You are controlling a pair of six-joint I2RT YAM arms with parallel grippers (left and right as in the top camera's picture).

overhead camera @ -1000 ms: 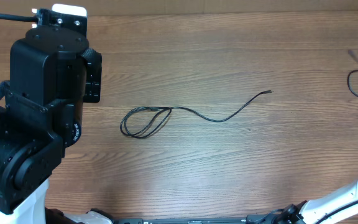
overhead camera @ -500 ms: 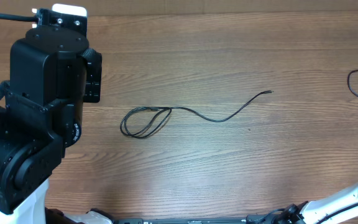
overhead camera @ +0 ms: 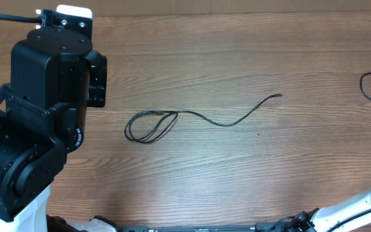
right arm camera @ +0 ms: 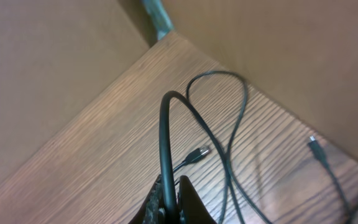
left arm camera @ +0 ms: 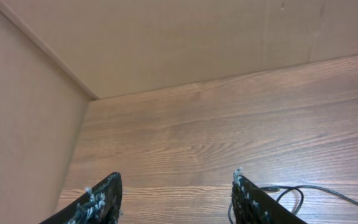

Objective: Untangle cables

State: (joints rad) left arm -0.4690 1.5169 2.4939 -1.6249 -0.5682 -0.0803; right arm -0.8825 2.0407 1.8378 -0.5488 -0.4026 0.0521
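Plainly, the left gripper [left arm camera: 174, 182] stands with its jaws apart and nothing between them; only bare wood of the table [left arm camera: 229, 124] shows in the gap. Just outside the finger [left arm camera: 253, 202] at the right of the left wrist view, a looped cable [left arm camera: 294, 191] lies flat on the wood. It is close beside that finger, and I cannot tell whether the two touch. From overhead the gripper itself is hidden under the bulk of the left arm [overhead camera: 44, 116]. The same thin black cord lies off to that arm's side as a small double loop, with one long wavy tail running away from the arm to a free end well clear of it.

The right gripper [right arm camera: 171, 198] is pinched closed on a second cable [right arm camera: 164, 137]. This black cord rises straight up out of the closed fingertips, arches over ahead of them and drops back to the table. There its strands form loose loops reaching forward toward the corner where the wood meets the beige walls [right arm camera: 55, 62]. A small metallic plug [right arm camera: 199, 152] rests on the table just ahead of the fingertips, a little to one side of the held strand. Another plug end [right arm camera: 316, 147] lies farther out to that same side, near the wall. Whether it belongs to the held cord cannot be made out.
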